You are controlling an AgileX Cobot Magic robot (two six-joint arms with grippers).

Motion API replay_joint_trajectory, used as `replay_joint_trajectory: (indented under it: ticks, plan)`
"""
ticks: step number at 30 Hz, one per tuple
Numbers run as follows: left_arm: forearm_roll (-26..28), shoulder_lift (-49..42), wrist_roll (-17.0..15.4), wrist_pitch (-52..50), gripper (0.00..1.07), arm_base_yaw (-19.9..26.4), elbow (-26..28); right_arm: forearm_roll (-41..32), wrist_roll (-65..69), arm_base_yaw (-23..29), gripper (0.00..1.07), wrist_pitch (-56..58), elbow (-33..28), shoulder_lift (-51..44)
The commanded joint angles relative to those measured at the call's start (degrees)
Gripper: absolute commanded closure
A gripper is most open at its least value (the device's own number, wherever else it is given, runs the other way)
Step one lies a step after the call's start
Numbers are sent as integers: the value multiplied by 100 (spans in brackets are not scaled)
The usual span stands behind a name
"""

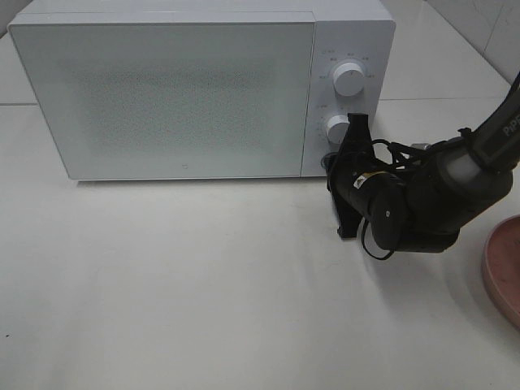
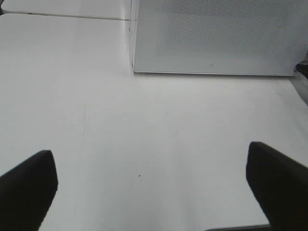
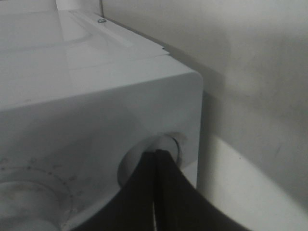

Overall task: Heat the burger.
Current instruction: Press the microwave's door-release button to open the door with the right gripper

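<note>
The burger is out of view in every frame. The white microwave (image 1: 179, 97) stands at the back with its door closed. My right gripper (image 1: 331, 165) is shut, with its fingertips against the round button recess (image 3: 166, 144) at the bottom of the control panel; in the right wrist view the gripper (image 3: 156, 154) has its two jaws pressed together into that recess. My left gripper (image 2: 151, 166) is open and empty over bare tabletop in front of the microwave (image 2: 216, 38). It does not show in the exterior high view.
Two white knobs (image 1: 348, 80) (image 1: 338, 128) sit on the panel above the button. A flat pink plate (image 1: 505, 268) lies at the right table edge, beside my right arm. White tabletop (image 1: 203, 284) stretches in front of the microwave.
</note>
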State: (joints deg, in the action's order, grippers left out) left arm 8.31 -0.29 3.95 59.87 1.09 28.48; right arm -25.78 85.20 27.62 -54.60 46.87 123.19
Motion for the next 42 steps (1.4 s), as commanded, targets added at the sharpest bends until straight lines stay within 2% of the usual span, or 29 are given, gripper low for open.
replay_joint_trajectory:
  ticks: [1, 9, 14, 22, 35, 42]
  plan:
    - [23, -143, 23, -52, 7, -29, -11, -63, -97, -23, 107, -338, 149, 17]
    - [23, -143, 23, -52, 7, -29, -11, -206, -155, -23, 107, -458, 401, 17]
    - [23, -143, 23, -52, 7, -29, -11, -630, -447, -23, 107, -665, 688, 34]
    - [23, -143, 23, -52, 7, -29, -11, -493, -498, -92, 107, -670, 1238, 264]
    - [23, -143, 23, -52, 7, -29, -11, -441, -521, -92, 107, -476, 1169, 269]
    - [23, -143, 23, -52, 7, -29, -11, -458, -516, -69, 107, -332, 716, 11]
